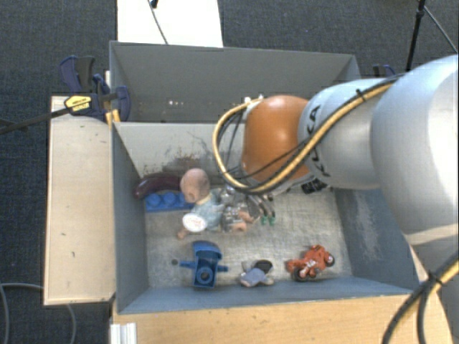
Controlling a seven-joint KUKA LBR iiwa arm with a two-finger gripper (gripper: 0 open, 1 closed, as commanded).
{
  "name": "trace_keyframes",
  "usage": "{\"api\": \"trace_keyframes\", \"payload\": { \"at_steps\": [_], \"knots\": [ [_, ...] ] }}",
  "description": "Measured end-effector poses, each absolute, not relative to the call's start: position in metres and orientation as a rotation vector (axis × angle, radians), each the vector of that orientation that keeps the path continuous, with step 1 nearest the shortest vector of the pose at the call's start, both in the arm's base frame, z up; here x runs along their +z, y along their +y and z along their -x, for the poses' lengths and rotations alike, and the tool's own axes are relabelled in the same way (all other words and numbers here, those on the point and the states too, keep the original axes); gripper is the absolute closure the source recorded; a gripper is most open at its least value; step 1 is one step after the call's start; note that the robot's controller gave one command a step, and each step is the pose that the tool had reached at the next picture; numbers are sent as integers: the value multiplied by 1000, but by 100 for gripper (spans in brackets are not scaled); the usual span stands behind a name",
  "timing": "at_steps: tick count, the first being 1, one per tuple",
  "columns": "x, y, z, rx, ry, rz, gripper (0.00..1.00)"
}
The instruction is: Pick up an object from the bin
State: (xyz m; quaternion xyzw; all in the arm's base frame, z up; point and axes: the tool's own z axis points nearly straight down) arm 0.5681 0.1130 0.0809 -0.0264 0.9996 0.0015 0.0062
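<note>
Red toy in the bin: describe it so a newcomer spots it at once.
Look into the grey metal bin and follow its floor along the wall nearest the view's bottom edge, where three small things lie in a row. The red toy is the rightmost, past the blue toy and a small grey piece. It is the only red-orange thing there.

robot lab: kuka arm (pixel 401 135) over grey metal bin (pixel 237 77) of toys (pixel 208 210), carpet floor (pixel 43 20), loose cables (pixel 419 20).
</note>
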Motion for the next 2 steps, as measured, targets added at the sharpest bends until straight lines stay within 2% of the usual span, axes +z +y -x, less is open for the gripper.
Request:
{"api": "trace_keyframes", "payload": {
  "at_steps": [1,2],
  "knots": [
    [81,113,-568,5,3128,81,100],
    [141,109,-571,2,3138,103,100]
  ]
}}
